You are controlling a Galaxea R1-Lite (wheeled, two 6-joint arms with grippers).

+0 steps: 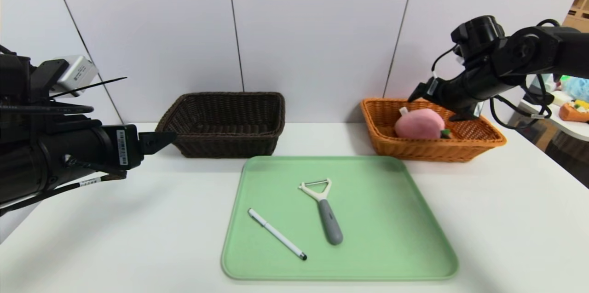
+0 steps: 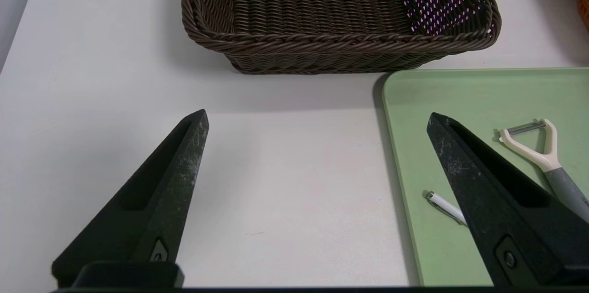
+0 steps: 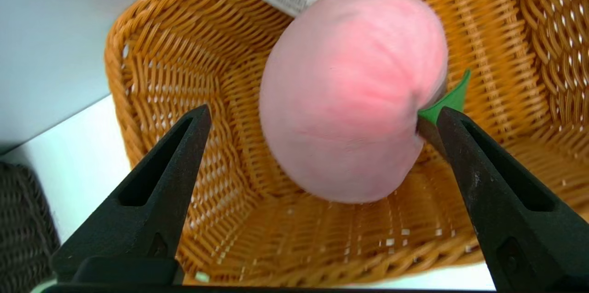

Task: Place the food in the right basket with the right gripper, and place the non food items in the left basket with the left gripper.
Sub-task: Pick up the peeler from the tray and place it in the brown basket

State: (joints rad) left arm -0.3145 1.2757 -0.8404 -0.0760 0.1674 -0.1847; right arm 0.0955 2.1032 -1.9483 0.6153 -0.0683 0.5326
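By the dark brown woven basket point(image 1: 225, 141), the black left gripper point(image 2: 317, 111) hangs wide open and empty. On the green tray point(image 1: 391, 219), the slim white pen point(image 1: 276, 233) looks light, stiff and apt to roll, best pinched mid-barrel, and the white-headed peeler point(image 1: 329, 219) wants gripping round its grey handle. The soft, squashy pink plush peach point(image 1: 418, 123) lies inside the orange-tan wicker basket point(image 1: 432, 151), beneath the black right gripper point(image 3: 324, 111), spread wide and holding nothing.
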